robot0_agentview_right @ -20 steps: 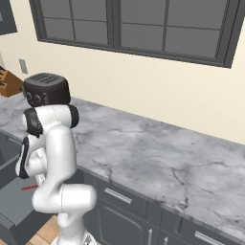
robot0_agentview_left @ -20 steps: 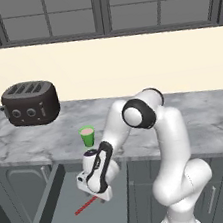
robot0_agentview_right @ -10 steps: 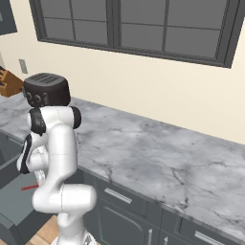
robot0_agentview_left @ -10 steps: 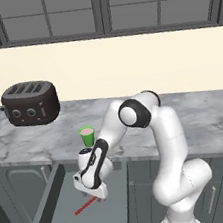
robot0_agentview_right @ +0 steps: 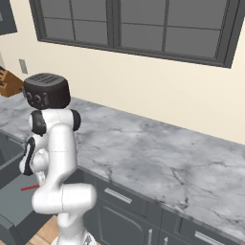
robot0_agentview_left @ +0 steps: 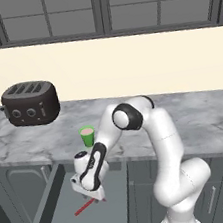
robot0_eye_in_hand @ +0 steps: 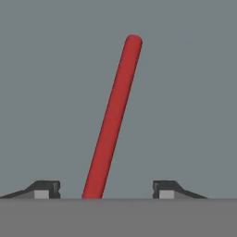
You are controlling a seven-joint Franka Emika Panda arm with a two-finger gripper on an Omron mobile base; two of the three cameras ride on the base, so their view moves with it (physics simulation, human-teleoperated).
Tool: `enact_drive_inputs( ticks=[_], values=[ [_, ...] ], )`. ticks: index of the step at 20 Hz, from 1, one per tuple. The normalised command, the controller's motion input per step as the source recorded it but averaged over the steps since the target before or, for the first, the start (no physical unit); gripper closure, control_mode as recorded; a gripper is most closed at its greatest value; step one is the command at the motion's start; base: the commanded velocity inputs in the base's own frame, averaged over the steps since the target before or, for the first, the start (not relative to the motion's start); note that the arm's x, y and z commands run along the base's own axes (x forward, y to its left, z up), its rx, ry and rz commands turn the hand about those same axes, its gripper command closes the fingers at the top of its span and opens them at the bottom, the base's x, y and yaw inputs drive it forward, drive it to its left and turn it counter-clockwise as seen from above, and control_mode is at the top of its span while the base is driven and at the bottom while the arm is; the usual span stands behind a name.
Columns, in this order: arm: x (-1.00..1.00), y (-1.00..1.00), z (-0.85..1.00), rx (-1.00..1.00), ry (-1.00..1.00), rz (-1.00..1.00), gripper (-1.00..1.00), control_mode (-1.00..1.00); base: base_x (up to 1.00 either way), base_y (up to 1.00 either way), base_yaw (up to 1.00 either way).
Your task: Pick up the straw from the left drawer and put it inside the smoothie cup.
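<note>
Jaws wide over the straw in the left drawer

My jaws (robot0_eye_in_hand: 106, 190) stand wide and hold nothing, low over the straw (robot0_eye_in_hand: 112, 120), which lies flat on the grey bottom of the left drawer (robot0_agentview_left: 58, 217), between my fingertips (robot0_eye_in_hand: 44, 189) though nearer one than the other. To grasp well, I judge I should centre it, sink until the tips nearly meet the drawer bottom, then close across the thin shaft, not along it. The hand view gives that alignment closely; the left base view instead shows the straw (robot0_agentview_left: 83, 207) partly under my hand and the smoothie cup (robot0_agentview_left: 88, 135) upright on the tabletop (robot0_agentview_left: 196, 121) behind the drawer.
</note>
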Motion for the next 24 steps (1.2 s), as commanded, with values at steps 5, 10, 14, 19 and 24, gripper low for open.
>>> enact_drive_inputs(
  ticks=[5,10,14,19,24],
  values=[
    [0.00,0.00,-0.35,-0.06,0.00,0.00,-1.00,-1.00,0.00,0.00,0.00],
    [-0.44,0.00,-0.41,-0.02,-0.04,0.00,1.00,-1.00,0.00,0.00,0.00],
    [-0.23,-0.13,-0.20,0.00,-0.09,0.00,1.00,-1.00,0.00,0.00,0.00],
    [0.00,-0.01,-0.05,0.00,-0.06,0.00,1.00,-1.00,0.00,0.00,0.00],
    [-0.10,0.00,0.00,0.00,0.00,0.00,1.00,-1.00,0.00,0.00,0.00]
  ],
)
